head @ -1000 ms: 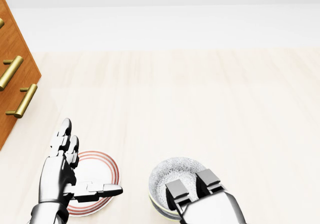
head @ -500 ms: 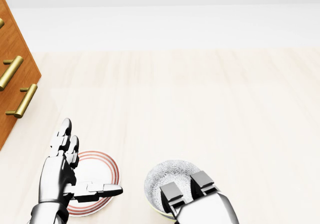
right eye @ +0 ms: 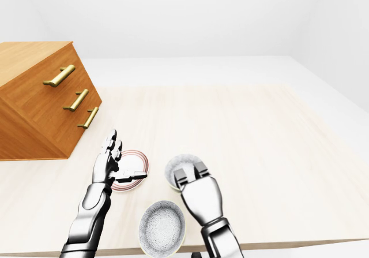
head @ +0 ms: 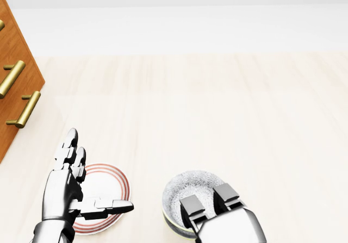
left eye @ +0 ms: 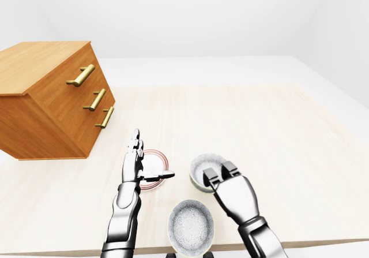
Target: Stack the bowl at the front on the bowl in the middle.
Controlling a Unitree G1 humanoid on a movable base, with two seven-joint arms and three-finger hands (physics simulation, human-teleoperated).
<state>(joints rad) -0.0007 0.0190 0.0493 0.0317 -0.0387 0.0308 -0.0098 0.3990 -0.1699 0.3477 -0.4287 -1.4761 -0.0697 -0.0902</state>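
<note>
Speckled middle bowl (left eye: 203, 168) sits under my right hand (left eye: 222, 175), fingers hooked over its rim; the front bowl (left eye: 190, 225) waits at the counter (left eye: 277, 142) edge, my left hand (left eye: 136, 161) open.

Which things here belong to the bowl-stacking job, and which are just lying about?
Belong to the job:
- front bowl, at the table's bottom edge
- middle bowl, under the right hand

Just lying about:
- red-ringed plate, by the open left hand
- wooden drawer chest

Black-and-white segmented arms — jointed black fingers (head: 191, 205)
</note>
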